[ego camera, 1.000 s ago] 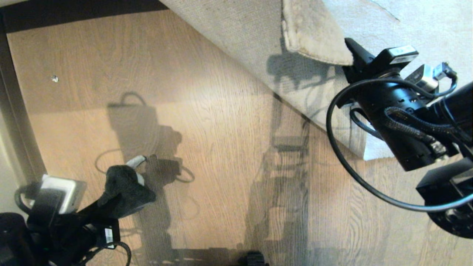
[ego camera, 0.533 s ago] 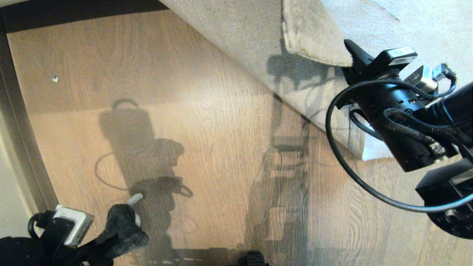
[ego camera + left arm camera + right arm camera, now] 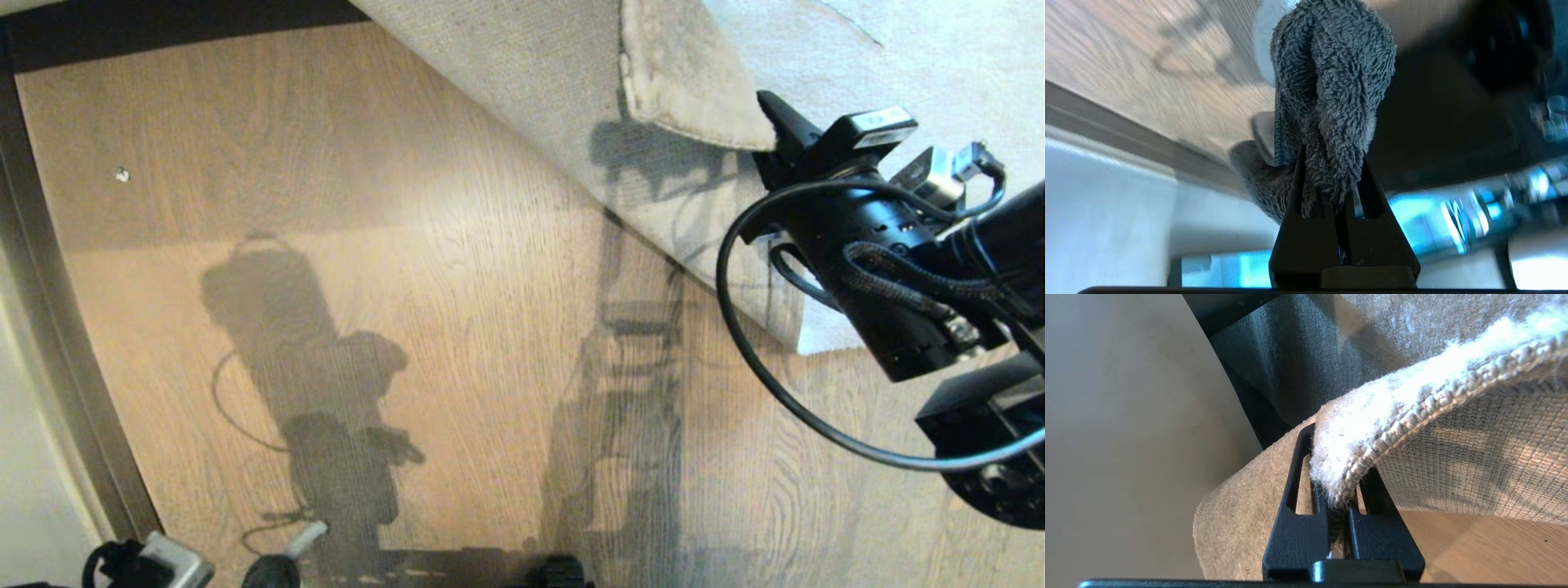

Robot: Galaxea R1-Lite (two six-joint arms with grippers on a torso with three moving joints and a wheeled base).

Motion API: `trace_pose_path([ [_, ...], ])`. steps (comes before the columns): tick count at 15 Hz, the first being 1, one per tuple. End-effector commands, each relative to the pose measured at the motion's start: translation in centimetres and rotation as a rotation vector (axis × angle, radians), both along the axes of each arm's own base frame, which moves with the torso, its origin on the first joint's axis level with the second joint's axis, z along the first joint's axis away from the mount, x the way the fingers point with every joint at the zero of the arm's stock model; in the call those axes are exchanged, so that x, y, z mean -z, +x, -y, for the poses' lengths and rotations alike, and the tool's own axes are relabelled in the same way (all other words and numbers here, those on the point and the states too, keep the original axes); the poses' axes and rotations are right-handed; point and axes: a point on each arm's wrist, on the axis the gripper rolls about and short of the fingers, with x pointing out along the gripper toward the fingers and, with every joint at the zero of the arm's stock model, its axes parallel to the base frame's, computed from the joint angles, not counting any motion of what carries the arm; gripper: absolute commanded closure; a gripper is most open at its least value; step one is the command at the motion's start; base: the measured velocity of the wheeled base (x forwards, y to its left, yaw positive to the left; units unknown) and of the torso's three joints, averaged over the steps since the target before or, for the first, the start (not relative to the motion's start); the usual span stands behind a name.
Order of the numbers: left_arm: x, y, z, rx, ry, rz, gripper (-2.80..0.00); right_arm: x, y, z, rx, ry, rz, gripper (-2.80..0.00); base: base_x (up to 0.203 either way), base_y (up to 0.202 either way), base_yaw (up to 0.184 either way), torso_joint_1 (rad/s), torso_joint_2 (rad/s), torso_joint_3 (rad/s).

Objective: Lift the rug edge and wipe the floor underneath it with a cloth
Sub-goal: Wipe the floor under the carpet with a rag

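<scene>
The right gripper [image 3: 1337, 498] pinched the hem of the large grey short-pile rug [image 3: 1412, 400], holding its beige woven backing up off the brown wood-grain plank floor [image 3: 457, 269], while the left gripper [image 3: 1331, 183], low at the robot's left, clamped the small dark fuzzy cloth [image 3: 1331, 81] clear of the boards, so the lift looked done and wiping apparently remained.

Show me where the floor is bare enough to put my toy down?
The wide stretch of floor is bare, bordered by the dark strip along the wall side and the lifted rug. It gets crowded by the right gripper, which pinches the rug edge, and at the near corner, where the left gripper holds the cloth.
</scene>
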Motion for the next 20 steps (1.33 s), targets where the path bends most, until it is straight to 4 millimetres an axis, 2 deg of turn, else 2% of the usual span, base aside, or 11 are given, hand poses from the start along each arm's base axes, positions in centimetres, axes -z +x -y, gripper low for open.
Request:
trace_pose_path([
  [1,-0.6,-1.4,-0.9,0.021,-0.090,0.052,0.00,-0.3,-0.3,0.2,-0.003,0.026,0.032,0.00,0.000,0.000,0.000,0.000,0.00,0.000],
  [3,-0.9,-2.2,-1.3,0.028,-0.180,0.059,0.00,-0.1,-0.4,0.2,-0.002,0.021,0.027,0.00,0.000,0.000,0.000,0.000,0.00,0.000],
  [10,-0.7,-4.0,-2.1,0.067,-0.331,0.029,0.00,-0.4,-0.7,0.4,0.010,0.006,0.040,0.00,0.000,0.000,0.000,0.000,0.00,0.000],
  [20,-1.2,-6.1,-3.5,0.088,-0.517,0.281,0.00,-0.5,-1.5,0.5,-0.004,0.007,0.043,0.00,0.000,0.000,0.000,0.000,0.00,0.000],
])
